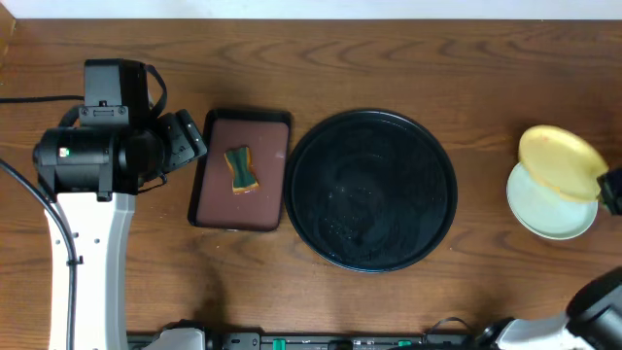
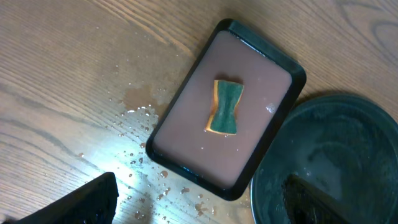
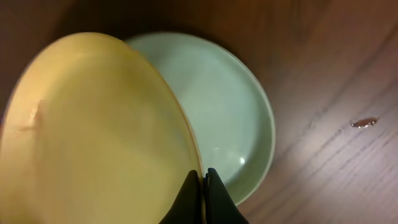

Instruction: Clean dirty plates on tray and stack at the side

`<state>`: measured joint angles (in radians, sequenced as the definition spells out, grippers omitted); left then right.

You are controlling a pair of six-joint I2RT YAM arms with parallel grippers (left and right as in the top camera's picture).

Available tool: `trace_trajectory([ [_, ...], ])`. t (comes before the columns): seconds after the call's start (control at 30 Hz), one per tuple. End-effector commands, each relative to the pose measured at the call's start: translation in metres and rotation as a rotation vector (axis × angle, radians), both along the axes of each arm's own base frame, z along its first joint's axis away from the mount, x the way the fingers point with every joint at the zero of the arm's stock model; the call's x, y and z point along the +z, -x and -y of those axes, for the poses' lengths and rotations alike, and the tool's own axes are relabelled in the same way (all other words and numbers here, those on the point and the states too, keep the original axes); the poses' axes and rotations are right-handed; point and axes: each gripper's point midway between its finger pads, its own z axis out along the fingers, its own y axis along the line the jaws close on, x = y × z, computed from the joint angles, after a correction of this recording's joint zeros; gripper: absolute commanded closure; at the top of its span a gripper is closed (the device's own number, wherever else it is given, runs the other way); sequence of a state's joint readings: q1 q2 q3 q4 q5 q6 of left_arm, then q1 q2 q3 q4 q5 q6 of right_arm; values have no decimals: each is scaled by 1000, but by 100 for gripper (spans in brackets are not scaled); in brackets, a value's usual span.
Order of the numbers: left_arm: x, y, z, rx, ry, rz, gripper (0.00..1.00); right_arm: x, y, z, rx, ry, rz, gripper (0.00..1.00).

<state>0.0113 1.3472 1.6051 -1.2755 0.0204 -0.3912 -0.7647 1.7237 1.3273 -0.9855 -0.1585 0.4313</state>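
The round black tray (image 1: pixel 373 190) sits mid-table with no plates on it; its wet rim shows in the left wrist view (image 2: pixel 323 168). At the right edge a pale mint-green plate (image 1: pixel 549 209) lies on the wood. My right gripper (image 1: pixel 608 191) is shut on the rim of the pale yellow plate (image 1: pixel 559 160) and holds it tilted over the green one. The right wrist view shows the fingers (image 3: pixel 203 180) pinching the yellow plate (image 3: pixel 93 130) above the green plate (image 3: pixel 230 106). My left gripper (image 2: pixel 199 202) is open and empty, above the table left of the tray.
A small rectangular brown tray (image 1: pixel 239 210) with a black rim holds a green-and-yellow sponge (image 1: pixel 241 168), left of the black tray. Water drops (image 2: pixel 140 155) lie on the wood beside it. A small drop (image 3: pixel 364 122) lies on the wood near the plates.
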Motion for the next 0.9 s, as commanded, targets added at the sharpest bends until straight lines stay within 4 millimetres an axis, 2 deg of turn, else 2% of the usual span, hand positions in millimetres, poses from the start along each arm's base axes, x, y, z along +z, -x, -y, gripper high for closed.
trace_trajectory([
  [0.0, 5, 1, -2, 2, -8, 14, 15, -17, 3, 1, 34, -21, -41, 99],
  [0.07, 5, 1, -2, 2, -8, 14, 15, -22, 5, 1, 34, -27, -56, 97],
  [0.1, 5, 1, -2, 2, -8, 14, 15, -22, 7, 1, 33, -28, -66, 93],
  [0.17, 5, 1, -2, 2, -8, 14, 15, -21, 11, 2, 28, -18, -84, 73],
  [0.23, 5, 1, -2, 2, -8, 14, 15, -15, 14, 4, 16, 3, -86, 67],
  [0.33, 5, 1, -2, 2, -8, 14, 15, 4, 8, 1, 50, 31, -24, 65],
  [0.4, 5, 1, -2, 2, -8, 14, 15, 33, -10, -17, 133, 26, 115, 65],
  [0.47, 5, 1, -2, 2, -8, 14, 15, 65, -28, -43, 236, 18, 260, 62],
  [0.53, 5, 1, -2, 2, -8, 14, 15, 98, -41, -75, 360, 21, 387, 53],
  [0.57, 5, 1, -2, 2, -8, 14, 14, 121, -45, -100, 451, 42, 456, 53],
  [0.6, 5, 1, -2, 2, -8, 14, 15, 146, -47, -134, 581, 76, 529, 52],
  [0.73, 5, 1, -2, 2, -8, 14, 15, 189, -36, -216, 885, 133, 671, 50],
  [0.77, 5, 1, -2, 2, -8, 14, 15, 198, -30, -238, 951, 139, 703, 46],
  [0.8, 5, 1, -2, 2, -8, 14, 15, 208, -22, -259, 1018, 140, 739, 21],
  [0.83, 5, 1, -2, 2, -8, 14, 15, 213, -17, -271, 1054, 139, 759, 1],
  [0.87, 5, 1, -2, 2, -8, 14, 14, 218, -11, -284, 1097, 136, 782, 1],
])
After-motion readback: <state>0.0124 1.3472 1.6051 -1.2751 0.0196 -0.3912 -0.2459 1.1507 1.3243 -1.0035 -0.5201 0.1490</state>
